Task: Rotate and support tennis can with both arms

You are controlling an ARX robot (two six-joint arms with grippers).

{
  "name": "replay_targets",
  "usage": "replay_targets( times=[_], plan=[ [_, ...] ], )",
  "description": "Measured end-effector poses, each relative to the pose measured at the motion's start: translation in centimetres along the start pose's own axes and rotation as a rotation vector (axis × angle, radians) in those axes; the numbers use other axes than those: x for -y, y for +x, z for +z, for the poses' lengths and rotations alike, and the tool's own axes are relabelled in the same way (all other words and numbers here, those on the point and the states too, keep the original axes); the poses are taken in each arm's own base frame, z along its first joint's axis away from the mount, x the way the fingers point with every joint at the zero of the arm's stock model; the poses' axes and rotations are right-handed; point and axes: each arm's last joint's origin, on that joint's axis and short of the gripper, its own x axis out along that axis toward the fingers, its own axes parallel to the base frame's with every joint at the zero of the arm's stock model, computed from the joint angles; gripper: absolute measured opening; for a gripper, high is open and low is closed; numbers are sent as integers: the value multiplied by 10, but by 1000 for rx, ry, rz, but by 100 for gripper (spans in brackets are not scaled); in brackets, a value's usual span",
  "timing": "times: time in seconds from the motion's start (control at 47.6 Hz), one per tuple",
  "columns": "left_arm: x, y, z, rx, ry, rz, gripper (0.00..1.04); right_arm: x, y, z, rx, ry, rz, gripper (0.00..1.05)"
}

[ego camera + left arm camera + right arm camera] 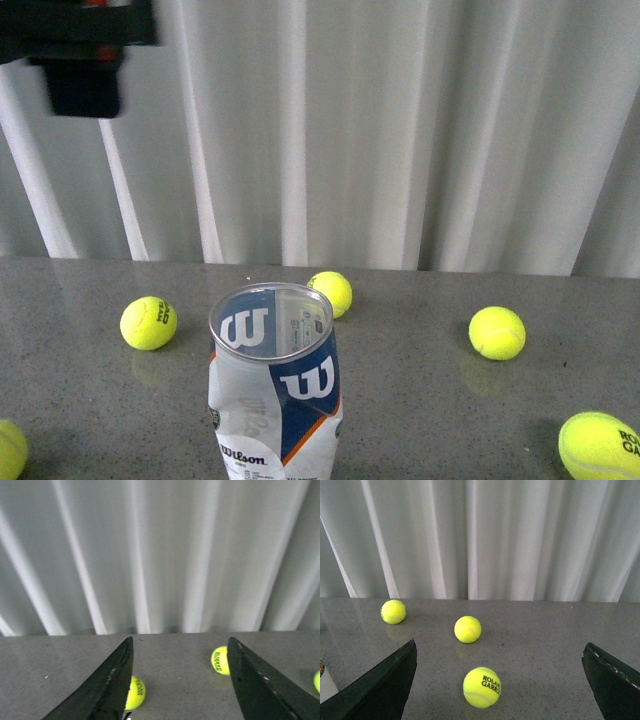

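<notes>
The tennis can [275,395] stands upright on the grey table [420,400] at the near middle of the front view. It is a dented clear tube with a navy and white "W" label, and its metal rim faces up. A white sliver at the edge of the right wrist view may be the tennis can [324,680]. The left gripper [181,640] is open over the table, its black fingers [107,685] spread wide with yellow balls by their tips. The right gripper [500,645] is open too, wide apart above a yellow ball [482,687]. Neither gripper touches the can.
Yellow tennis balls lie around the can: [148,322], [331,292], [497,332], [600,445] and one at the left edge [8,450]. A white curtain [400,130] hangs behind the table. A blurred black part [80,60] hangs at the top left.
</notes>
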Motion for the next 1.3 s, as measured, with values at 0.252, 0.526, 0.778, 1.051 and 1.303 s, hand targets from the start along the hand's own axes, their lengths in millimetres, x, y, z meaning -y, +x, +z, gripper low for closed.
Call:
replay_targets(
  times=[0.252,0.526,0.778,1.051,1.303],
  plan=[
    [-36,-38,-44,-21,-15,9,15,0,0,0,0,0,1,98],
    [-59,-69,-69,-13,-27,17,4,0,0,0,0,0,2,98],
    [-70,-94,-86,-15,-27,14,4,0,0,0,0,0,2,98],
    [-81,-111,-96,-14,-27,18,4,0,0,0,0,0,1,98],
    [-81,-119,-97,17,-28,15,4,0,0,0,0,0,1,98]
  ],
)
